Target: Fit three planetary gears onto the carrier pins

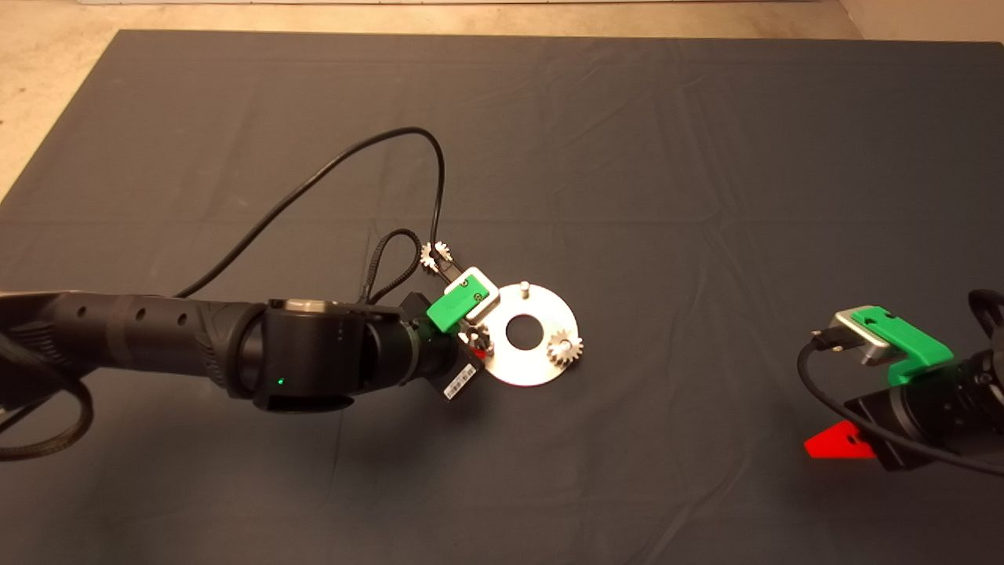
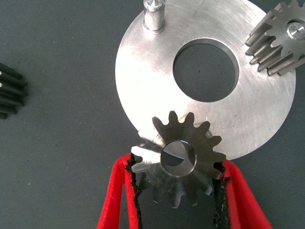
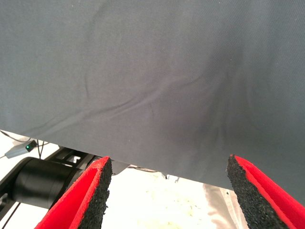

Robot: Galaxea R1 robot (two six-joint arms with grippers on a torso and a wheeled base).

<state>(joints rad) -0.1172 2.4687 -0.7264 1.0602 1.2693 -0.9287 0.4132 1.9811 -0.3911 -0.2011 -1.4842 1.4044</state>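
1. Left gripper (image 2: 176,179), red fingers pinching a small silver-grey toothed spur gear (image 2: 177,157) by its rim, held flat over the near edge of the flat round silver carrier plate (image 2: 147,90); bore shows metal inside, likely lining up on or over a pin.
2. Bare short silver pin (image 2: 154,16) stands free on the plate's far side, no gear yet.
3. Second identical gear (image 2: 281,36) sits on its pin at the plate's rim, looks installed.
4. Third gear (image 1: 436,255) lies on the dark mat (image 1: 706,157) just beside the plate, waiting.
5. Right gripper (image 3: 169,191) parked at the mat's right edge, fingers spread, empty.
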